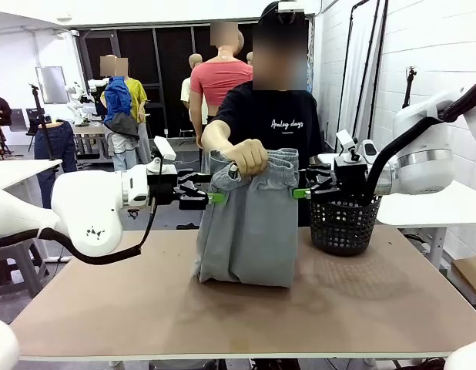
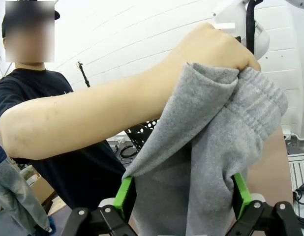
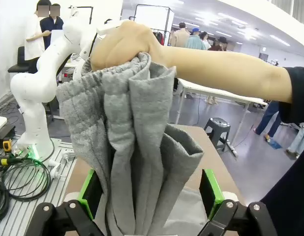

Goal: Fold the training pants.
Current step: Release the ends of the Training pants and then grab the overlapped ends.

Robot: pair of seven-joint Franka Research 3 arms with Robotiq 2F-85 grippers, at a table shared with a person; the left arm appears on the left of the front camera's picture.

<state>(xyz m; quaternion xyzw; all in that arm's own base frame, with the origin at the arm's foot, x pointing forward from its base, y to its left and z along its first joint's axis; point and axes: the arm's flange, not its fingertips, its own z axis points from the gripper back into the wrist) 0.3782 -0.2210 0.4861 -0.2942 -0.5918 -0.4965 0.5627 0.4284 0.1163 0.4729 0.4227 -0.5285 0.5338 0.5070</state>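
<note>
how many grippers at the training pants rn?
2. Left gripper, open, at the training pants' left edge; right gripper, open, at their right edge. A person's hand holds them up.

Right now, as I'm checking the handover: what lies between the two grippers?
The grey pants, hung from the person's hand, lie between the left gripper and right gripper, in the front view.

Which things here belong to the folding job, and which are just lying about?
Job: pants, held up by the person's hand; left gripper and right gripper, open, one at each side of them.
Lying about: basket, on the table.
</note>
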